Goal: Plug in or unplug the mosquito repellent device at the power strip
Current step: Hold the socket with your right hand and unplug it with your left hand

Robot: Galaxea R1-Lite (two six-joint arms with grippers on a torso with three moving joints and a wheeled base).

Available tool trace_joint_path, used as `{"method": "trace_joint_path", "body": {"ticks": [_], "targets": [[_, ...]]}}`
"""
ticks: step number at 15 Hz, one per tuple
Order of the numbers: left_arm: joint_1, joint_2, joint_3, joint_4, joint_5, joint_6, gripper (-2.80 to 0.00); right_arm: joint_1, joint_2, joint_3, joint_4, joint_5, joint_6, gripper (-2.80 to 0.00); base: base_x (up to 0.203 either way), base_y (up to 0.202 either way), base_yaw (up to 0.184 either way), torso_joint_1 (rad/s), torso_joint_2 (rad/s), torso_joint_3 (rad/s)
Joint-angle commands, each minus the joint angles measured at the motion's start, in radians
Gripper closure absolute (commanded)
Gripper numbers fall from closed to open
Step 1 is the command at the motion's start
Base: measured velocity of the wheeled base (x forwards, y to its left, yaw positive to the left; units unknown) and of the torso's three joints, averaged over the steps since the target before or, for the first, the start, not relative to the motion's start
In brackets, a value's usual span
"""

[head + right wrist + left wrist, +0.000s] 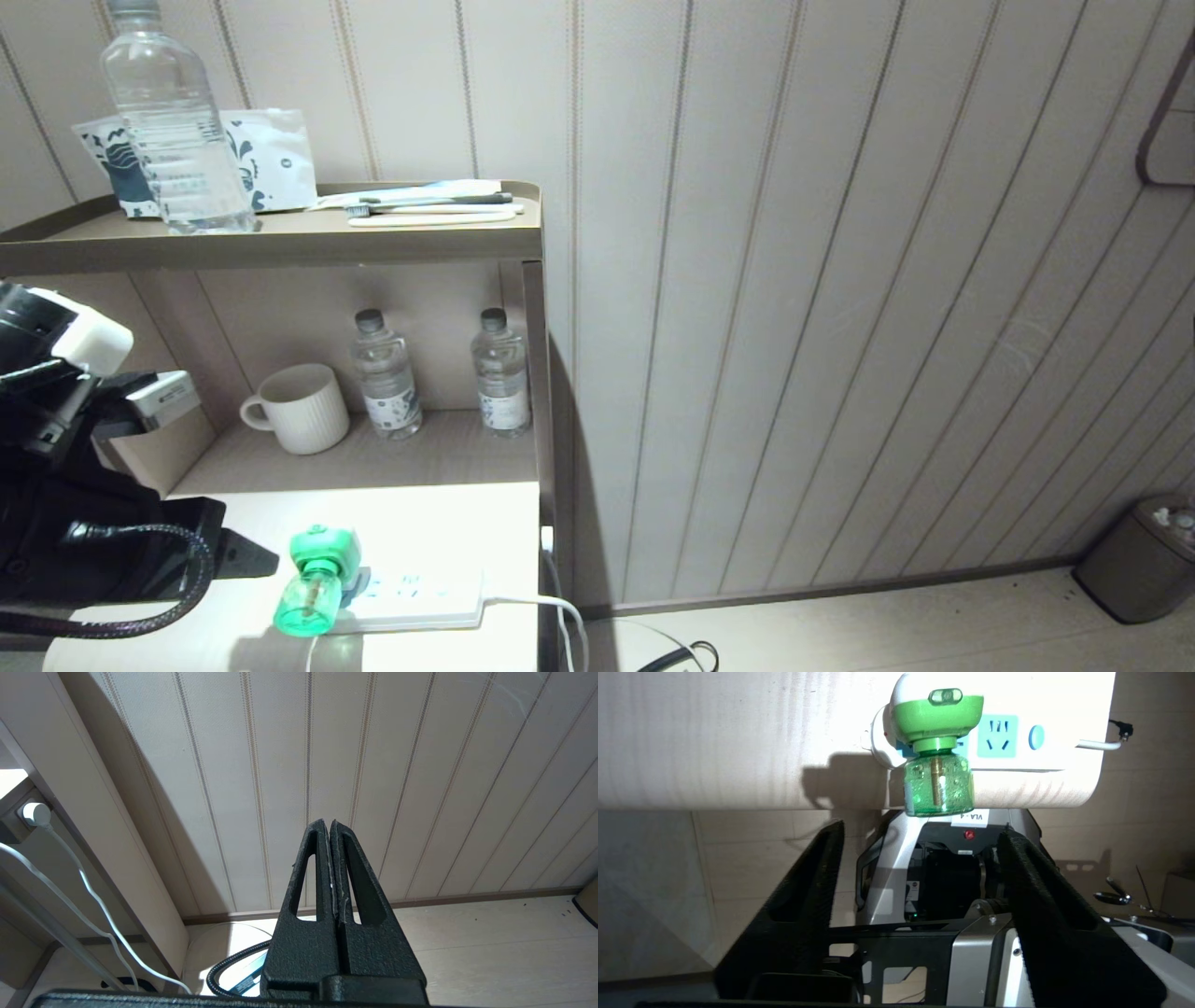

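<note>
Left end effector sits just short of the mosquito repellent device, fingers spread and empty, with the device straight ahead on the line between them. It is plugged into the power strip on the bright worktop, at the end away from the cord. Its long axis runs from the green head down through the bottle, and the bottle end hangs past the worktop edge, pointing back at the fingers. From the head view the left arm is beside the device; the right end effector is pressed together, parked facing the wall, well away. Judging from this, a short straight advance would bring the fingers either side of the device
</note>
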Motion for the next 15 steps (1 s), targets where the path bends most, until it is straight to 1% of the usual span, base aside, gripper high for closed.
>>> {"method": "trace_joint_path", "body": {"ticks": [1,4,7,8,12,13,15], "targets": [[0.006,-0.073,0.034,0.002,0.001,0.009,0.00,0.000,0.001,0.000,0.000,0.000,0.000,0.00,0.000,0.000,0.000,0.000,0.00,0.000],[0.032,-0.132,0.094,-0.025,0.001,0.026,0.00,0.000,0.001,0.000,0.000,0.000,0.000,0.00,0.000,0.000,0.000,0.000,0.00,0.000],[0.094,-0.241,0.178,-0.086,0.000,0.035,0.00,0.000,-0.001,0.000,0.000,0.000,0.000,0.00,0.000,0.000,0.000,0.000,0.00,0.000],[0.124,-0.296,0.216,-0.115,0.001,0.052,0.00,0.000,-0.001,0.000,0.000,0.000,0.000,0.00,0.000,0.000,0.000,0.000,0.00,0.000],[0.251,-0.564,0.403,-0.243,0.001,0.154,0.00,0.000,0.001,0.000,0.000,0.000,0.000,0.00,0.000,0.000,0.000,0.000,0.00,0.000],[0.271,-0.632,0.446,-0.277,-0.001,0.170,0.00,0.000,0.001,0.000,0.000,0.000,0.000,0.00,0.000,0.000,0.000,0.000,0.00,0.000],[0.288,-0.758,0.548,-0.333,0.001,0.195,0.00,0.000,0.000,0.000,0.000,0.000,0.000,0.00,0.000,0.000,0.000,0.000,0.00,0.000]]}}
